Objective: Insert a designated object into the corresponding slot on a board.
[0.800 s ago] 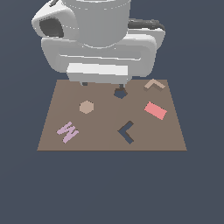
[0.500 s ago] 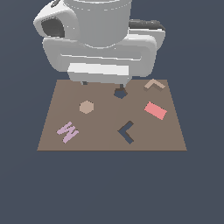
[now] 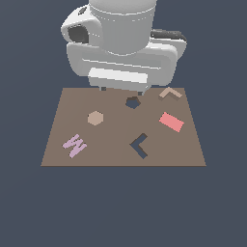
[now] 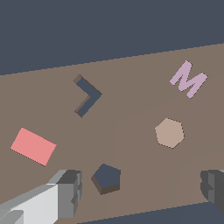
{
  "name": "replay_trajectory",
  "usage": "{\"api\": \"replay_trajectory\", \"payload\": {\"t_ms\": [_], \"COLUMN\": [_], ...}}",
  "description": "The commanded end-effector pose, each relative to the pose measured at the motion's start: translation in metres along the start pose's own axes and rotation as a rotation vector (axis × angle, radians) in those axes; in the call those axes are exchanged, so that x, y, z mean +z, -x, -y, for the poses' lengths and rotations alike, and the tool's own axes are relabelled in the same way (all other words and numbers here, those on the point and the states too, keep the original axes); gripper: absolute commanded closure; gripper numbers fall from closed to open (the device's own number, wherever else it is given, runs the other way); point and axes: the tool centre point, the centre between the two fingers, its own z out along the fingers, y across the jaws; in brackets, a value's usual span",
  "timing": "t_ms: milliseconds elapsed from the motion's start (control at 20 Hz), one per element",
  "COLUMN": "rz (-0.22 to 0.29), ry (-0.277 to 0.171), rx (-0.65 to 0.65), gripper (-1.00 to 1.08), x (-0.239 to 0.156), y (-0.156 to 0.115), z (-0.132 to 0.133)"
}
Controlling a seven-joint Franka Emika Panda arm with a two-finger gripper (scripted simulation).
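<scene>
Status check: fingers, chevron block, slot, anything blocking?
Gripper open, empty, above the board. Tan chevron block untouched at far corner. Chevron slot open, nothing in it. No obstruction visible.

In the exterior view the arm's bulky white body hides the far edge of the board (image 3: 58, 140) and all but two small grey finger stubs of the gripper (image 3: 121, 89), so how its jaws stand there cannot be read. In the wrist view both fingers (image 4: 65, 194) run off the picture's edge, but their tips are in view, and they seem spread wide. The tan chevron block (image 3: 170, 93) lies outside the wrist view.
</scene>
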Motion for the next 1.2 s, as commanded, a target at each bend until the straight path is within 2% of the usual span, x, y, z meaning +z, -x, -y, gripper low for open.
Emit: {"api": "replay_trajectory", "payload": {"t_ms": [0, 400, 800, 1150], "rz": [0.003, 0.014, 0.028, 0.037], "ry": [0.0, 0.002, 0.005, 0.006], "rx": [0.034, 0.181, 0.364, 0.491], "gripper": [-0.92, -0.92, -0.92, -0.92], "x": [0.006, 0.033, 0.066, 0.088], "y": [0.009, 0.046, 0.084, 0.105], "z": [0.007, 0.037, 0.083, 0.12]}}
